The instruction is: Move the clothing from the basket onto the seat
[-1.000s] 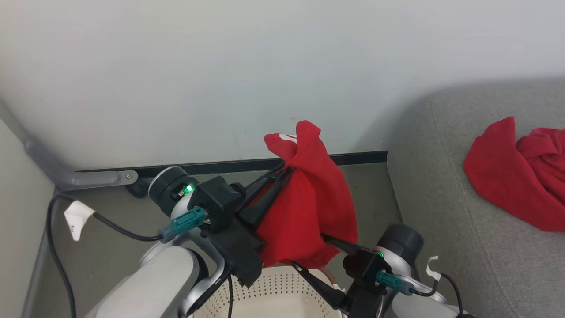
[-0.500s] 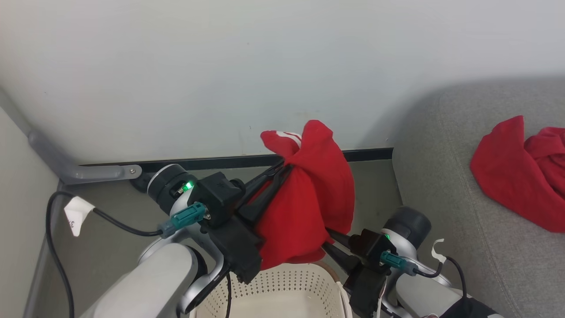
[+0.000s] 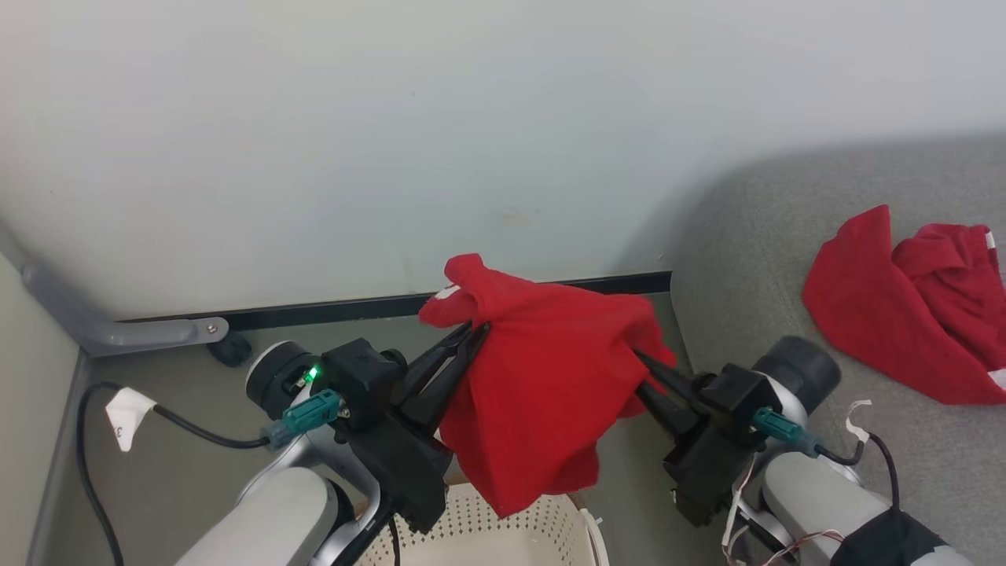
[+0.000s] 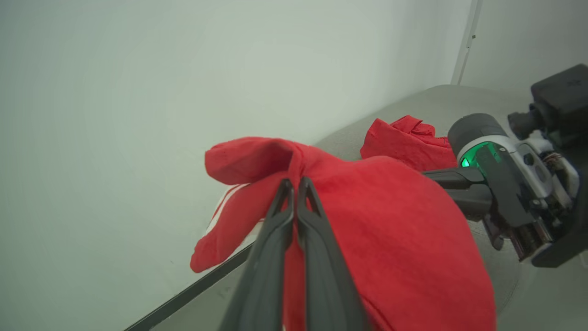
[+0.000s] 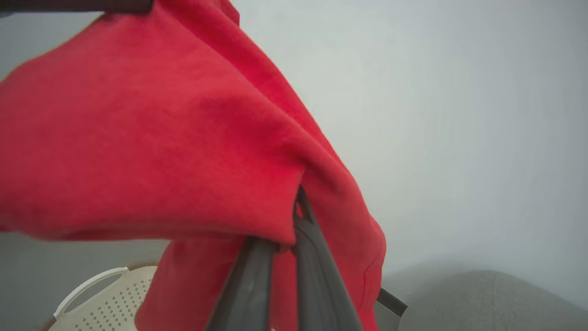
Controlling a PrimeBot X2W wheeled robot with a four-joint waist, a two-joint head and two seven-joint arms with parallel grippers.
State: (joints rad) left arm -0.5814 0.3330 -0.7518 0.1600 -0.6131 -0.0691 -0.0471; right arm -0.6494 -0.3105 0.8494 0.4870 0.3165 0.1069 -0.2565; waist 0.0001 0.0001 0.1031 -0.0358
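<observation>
Closed the right gripper [image 3: 640,360] onto the held red garment [image 3: 542,393] within the past second, fingers now pressed together on its 3 o'clock edge. Keeps the left gripper [image 3: 478,328] pinching the 11 o'clock corner, white stripes [image 4: 223,209] just beside the tips. Holds the cloth stretched between both, hanging above the basket [image 3: 550,538] at 6 o'clock. Shows more red clothing [image 3: 888,322] lying on the grey seat [image 3: 747,259] at 3 o'clock.

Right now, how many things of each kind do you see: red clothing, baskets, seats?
Seat: 1
Basket: 1
Red clothing: 2, the held garment and the heap on the seat; pieces within the heap cannot be told.
Total: 4
</observation>
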